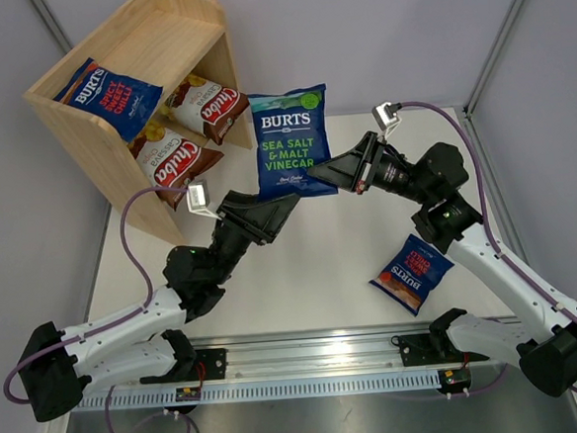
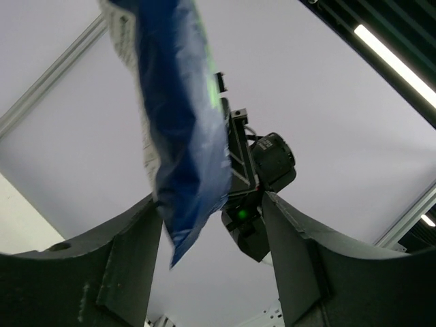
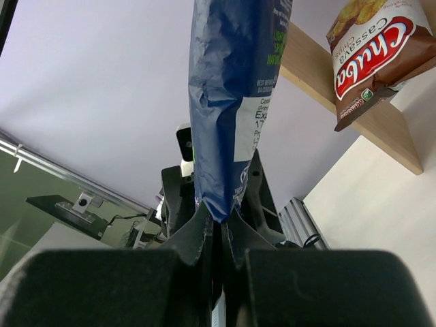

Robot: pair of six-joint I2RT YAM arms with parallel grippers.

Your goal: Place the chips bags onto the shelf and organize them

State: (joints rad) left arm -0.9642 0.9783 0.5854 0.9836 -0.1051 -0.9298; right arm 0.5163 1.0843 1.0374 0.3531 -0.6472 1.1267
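While three bags already sit on the pale wooden shelf (image 1: 171,26), a spicy Burts bag (image 1: 110,98) on top and two Chuba bags (image 1: 206,105) in its tiers, we judge two remain. Our right gripper (image 1: 337,171) pinches the glossy, crinkled sea-salt Burts bag (image 1: 290,142) upright in midair beside the shelf; our left gripper (image 1: 278,205) stands parted around its lower corner. A red-label Burts bag (image 1: 412,272) lies on the table (image 1: 303,275).
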